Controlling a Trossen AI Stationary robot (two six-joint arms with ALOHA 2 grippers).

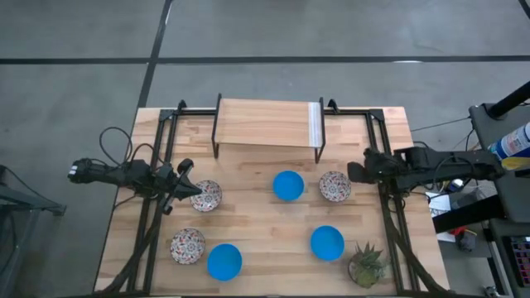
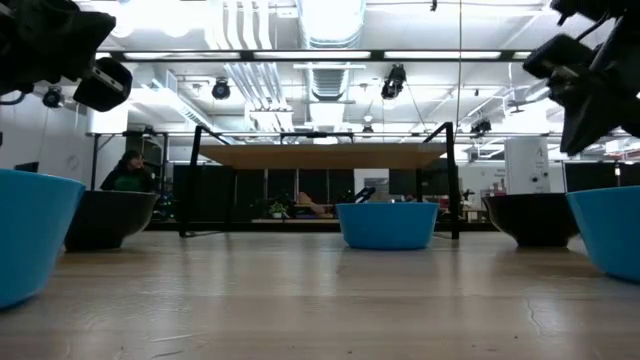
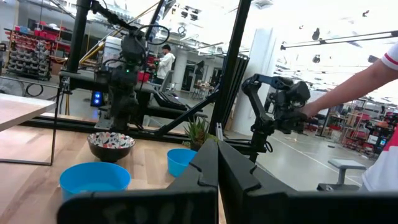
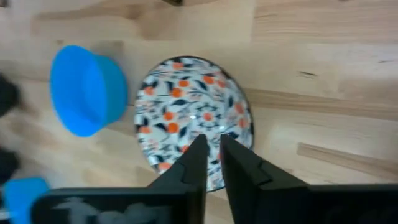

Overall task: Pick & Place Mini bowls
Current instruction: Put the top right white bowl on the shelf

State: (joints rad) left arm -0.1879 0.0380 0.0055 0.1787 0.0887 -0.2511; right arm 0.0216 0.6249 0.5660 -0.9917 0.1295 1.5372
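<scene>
Six mini bowls sit on the wooden table. Three are blue (image 1: 288,185) (image 1: 327,242) (image 1: 224,261) and three are floral (image 1: 334,186) (image 1: 204,196) (image 1: 188,246). My left gripper (image 1: 190,192) hovers at the left rim of the middle-left floral bowl. It points level toward the table's right, and its fingers (image 3: 205,168) are shut. My right gripper (image 1: 354,172) hangs over the right-hand floral bowl (image 4: 193,118), pointing down. Its fingers are shut to a narrow slit (image 4: 212,149). In the low view both grippers are raised above the bowls.
A low wooden shelf on a black frame (image 1: 267,124) stands at the table's far edge. A small potted plant (image 1: 367,263) is at the near right corner. Black rails run along both table sides. A person's arm (image 3: 373,81) reaches toward a separate black arm beyond the table.
</scene>
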